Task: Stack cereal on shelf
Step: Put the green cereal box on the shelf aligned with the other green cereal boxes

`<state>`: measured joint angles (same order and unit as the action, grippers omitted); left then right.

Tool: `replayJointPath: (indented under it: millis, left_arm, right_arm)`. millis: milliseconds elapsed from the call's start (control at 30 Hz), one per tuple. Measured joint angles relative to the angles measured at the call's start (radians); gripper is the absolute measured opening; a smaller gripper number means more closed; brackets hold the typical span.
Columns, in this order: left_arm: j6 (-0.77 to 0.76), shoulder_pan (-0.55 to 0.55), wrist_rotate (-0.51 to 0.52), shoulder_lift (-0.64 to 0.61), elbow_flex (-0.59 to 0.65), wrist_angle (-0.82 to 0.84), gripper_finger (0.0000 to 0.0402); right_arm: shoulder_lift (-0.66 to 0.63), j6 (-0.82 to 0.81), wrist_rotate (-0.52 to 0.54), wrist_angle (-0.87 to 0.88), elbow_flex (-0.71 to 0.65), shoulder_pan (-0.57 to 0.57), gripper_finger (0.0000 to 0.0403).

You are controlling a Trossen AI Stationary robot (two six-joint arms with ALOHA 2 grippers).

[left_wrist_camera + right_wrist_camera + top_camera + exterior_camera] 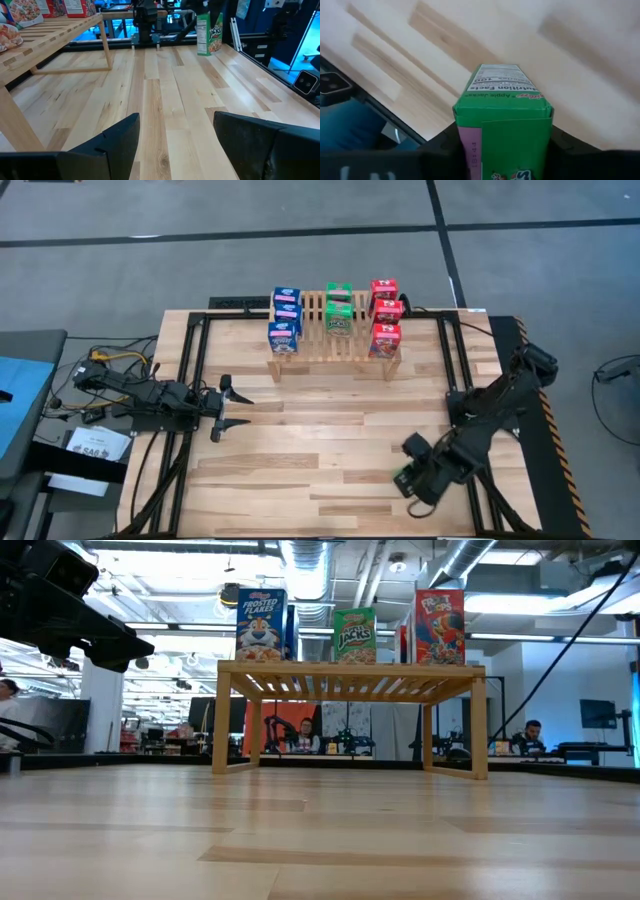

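1. Here, nearest the table's front edge, the right gripper (408, 477) is clamped on a green Apple Jacks box (502, 122); the right wrist view shows the carton wedged between the two dark fingers, so I judge this is the last box, due for the green row.
2. In the high view the arm covers most of that box; only a sliver of green shows, and whether it is lifted off the table (330, 470) is hard to tell.
3. Farther in, at the left side, the left gripper (228, 408) waits with its fingers parted and nothing between them, pointing across the boards.
4. At the far edge the slatted wooden shelf (312, 355) carries three blue boxes (285, 320), two green boxes (338, 305) and three red boxes (385, 315) in rows, fronts facing forward.
5. From table height only the front box of the green row shows; parts of the blue and red boxes behind the front ones show too.
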<state>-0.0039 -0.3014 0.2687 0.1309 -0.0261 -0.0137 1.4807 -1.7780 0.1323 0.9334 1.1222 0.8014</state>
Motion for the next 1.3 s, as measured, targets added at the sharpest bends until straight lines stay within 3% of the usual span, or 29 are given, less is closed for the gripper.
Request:
replayJointPath:
  millis: [400,767,1133,1300]
  left_arm:
    - [0.0,0.0,0.0,0.0,0.0,0.0,0.0244]
    - [0.0,0.0,0.0,0.0,0.0,0.0,0.0244]
    - [0.0,0.0,0.0,0.004,0.0,0.0,0.0244]
    - [0.0,0.0,0.0,0.013,0.0,0.0,0.0244]
  right_arm:
    - [0.0,0.653,-0.02,0.074,0.136,-0.34,0.0177]
    - [0.037,1.168,-0.025,0.018,0.234,-0.592,0.0177]
    - [0.234,1.436,-0.029,0.162,0.428,-0.633,0.0178]
    - [0.279,1.511,-0.027,0.169,0.447,-0.633,0.0178]
